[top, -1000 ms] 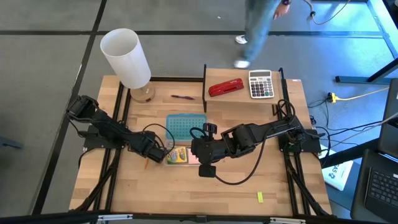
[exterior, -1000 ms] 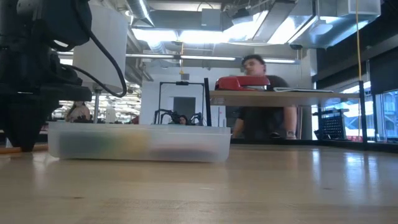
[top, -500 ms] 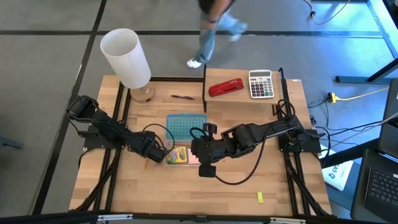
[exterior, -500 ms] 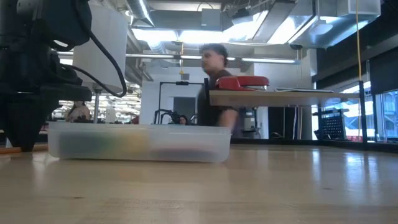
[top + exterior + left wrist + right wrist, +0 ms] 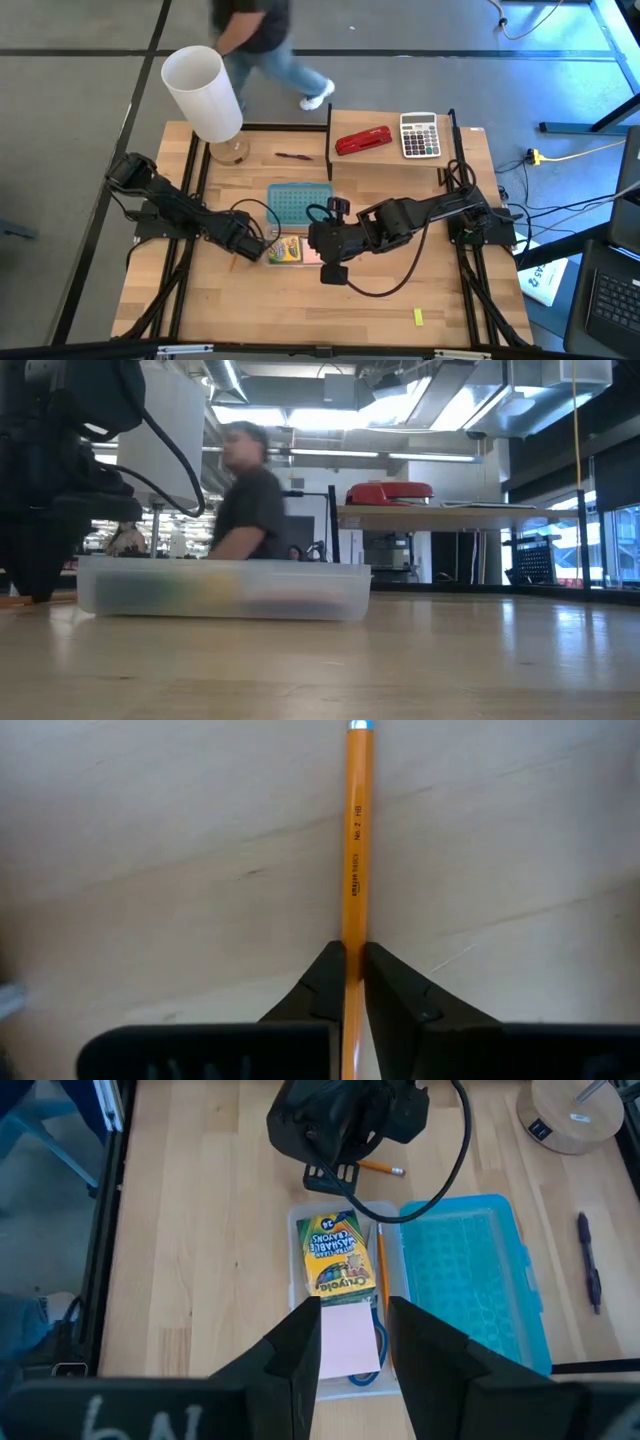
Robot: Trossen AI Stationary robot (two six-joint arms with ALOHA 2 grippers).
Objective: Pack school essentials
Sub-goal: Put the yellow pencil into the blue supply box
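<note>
A clear box point(image 5: 290, 262) holds the green-yellow crayon box point(image 5: 338, 1255), an orange pencil point(image 5: 380, 1270), the pink sticky-note pad point(image 5: 350, 1342) and the blue scissors handle point(image 5: 352, 1378) under the pad. My right gripper point(image 5: 352, 1306) hovers open above the pad, one finger on each side. My left gripper point(image 5: 250, 243) stands left of the box, shut on a second orange pencil point(image 5: 356, 830). The dark-red pen point(image 5: 293, 156) lies near the far edge. The yellow block point(image 5: 418, 317) lies near the near edge. My left gripper pinches the orange pencil's shaft point(image 5: 353, 932) between its two fingers, coming from above and pointing down. The pencil runs on past the fingertips, and its eraser end point(image 5: 392, 1171) sticks out beside the gripper. It sits at table height point(image 5: 10, 600); whether it is lifted clear I cannot tell.
The box's blue lid point(image 5: 298, 203) lies just beyond the box. A white lamp point(image 5: 205, 92) stands at the far left. A raised shelf point(image 5: 395, 160) at the far right carries the red stapler point(image 5: 363, 140) and the grey calculator point(image 5: 420, 135). A person point(image 5: 245, 495) walks behind the table.
Both arms have kept still. A person behind the far edge has walked from the right to the left.
</note>
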